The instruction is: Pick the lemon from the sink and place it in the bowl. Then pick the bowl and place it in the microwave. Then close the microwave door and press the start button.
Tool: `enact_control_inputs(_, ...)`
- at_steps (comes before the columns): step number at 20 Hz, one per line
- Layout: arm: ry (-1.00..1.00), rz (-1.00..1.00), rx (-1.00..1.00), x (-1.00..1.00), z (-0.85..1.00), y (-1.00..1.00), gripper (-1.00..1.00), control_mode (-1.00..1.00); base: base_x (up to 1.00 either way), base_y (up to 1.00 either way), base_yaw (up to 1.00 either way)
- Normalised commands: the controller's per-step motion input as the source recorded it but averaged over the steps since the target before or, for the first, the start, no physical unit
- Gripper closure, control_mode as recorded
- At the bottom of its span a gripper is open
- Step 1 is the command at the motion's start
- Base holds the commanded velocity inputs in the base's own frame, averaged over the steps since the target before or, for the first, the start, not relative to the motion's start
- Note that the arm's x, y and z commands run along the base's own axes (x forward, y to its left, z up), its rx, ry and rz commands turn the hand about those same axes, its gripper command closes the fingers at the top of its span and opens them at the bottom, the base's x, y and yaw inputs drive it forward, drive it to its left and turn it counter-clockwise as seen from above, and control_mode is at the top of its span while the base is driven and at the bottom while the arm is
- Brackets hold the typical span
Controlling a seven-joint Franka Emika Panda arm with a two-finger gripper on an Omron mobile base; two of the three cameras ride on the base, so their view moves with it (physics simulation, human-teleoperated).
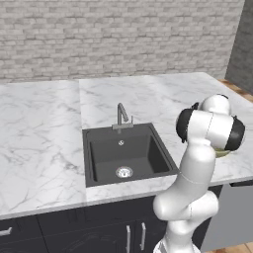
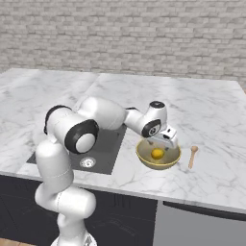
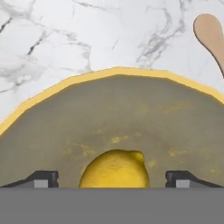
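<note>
Lemon (image 2: 157, 153) lies in the bowl (image 2: 144, 157), and my gripper (image 2: 161, 143) hangs just over it with jaws spread wide, holding nothing.
I judge the bowl comes next: grip its rim and lift level. It sits on the marble counter (image 2: 211, 120), right of the sink (image 1: 99, 148), a wooden spoon (image 2: 192, 155) just beside, brick wall (image 1: 123, 34) beyond.

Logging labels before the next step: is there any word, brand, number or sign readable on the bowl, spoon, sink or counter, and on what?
None: no text, number or sign shows on the olive-yellow round bowl, yellow lemon, wooden spoon, dark recessed sink or white marble counter.
</note>
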Motion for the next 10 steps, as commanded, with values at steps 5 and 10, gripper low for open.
enact_control_inputs(5,-0.03,0.16,-0.1,-0.73,0.45,0.86,-1.0,-1.0,0.0,0.0,0.0)
enact_control_inputs(10,0.0,0.21,-0.19,-0.64,0.14,0.89,-1.0,-1.0,0.0,0.0,0.0)
